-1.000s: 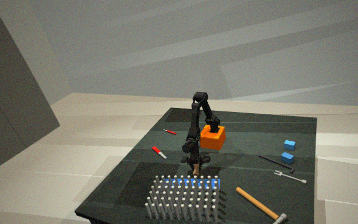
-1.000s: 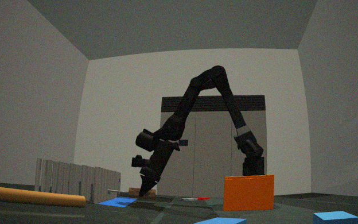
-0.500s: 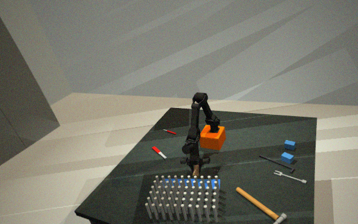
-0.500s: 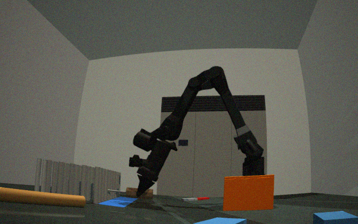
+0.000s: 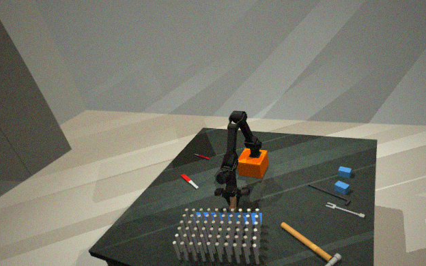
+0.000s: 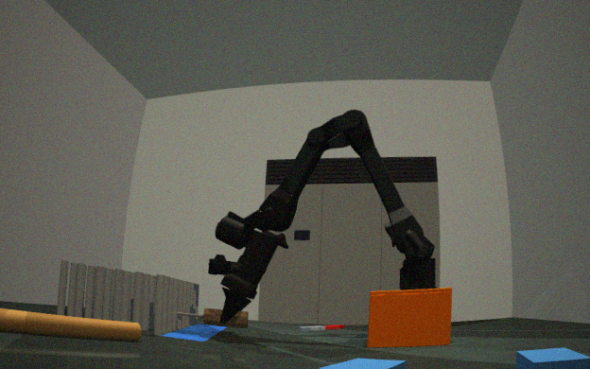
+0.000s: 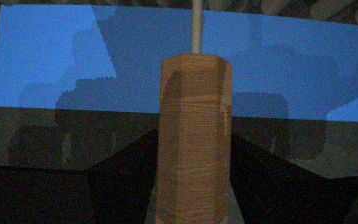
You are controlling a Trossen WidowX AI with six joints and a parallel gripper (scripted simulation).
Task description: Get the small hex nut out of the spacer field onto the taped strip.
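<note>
My gripper (image 5: 233,200) (image 6: 225,320) (image 7: 191,138) is shut on the wooden handle (image 5: 233,204) (image 6: 240,319) (image 7: 195,107) of a tool, low in front of the spacer field. The tool's thin metal shaft (image 6: 187,314) (image 7: 196,27) runs from the handle over the blue taped strip (image 5: 252,215) (image 6: 195,333) (image 7: 40,50) toward the standing metal spacers (image 5: 256,254) (image 6: 163,303). The spacers appear upright in rows. The shaft's far end is hidden among or behind them. The hex nut cannot be made out in any view.
A hammer (image 5: 306,242) (image 6: 53,322) lies right of the field in the top view. Beyond it lie a forked tool (image 5: 347,209), a black hooked rod (image 5: 330,194) and two blue blocks (image 5: 345,172) (image 5: 342,187). Two red-handled tools (image 5: 202,156) (image 5: 189,181) lie left. The arm stands on an orange box (image 5: 251,168) (image 6: 409,318).
</note>
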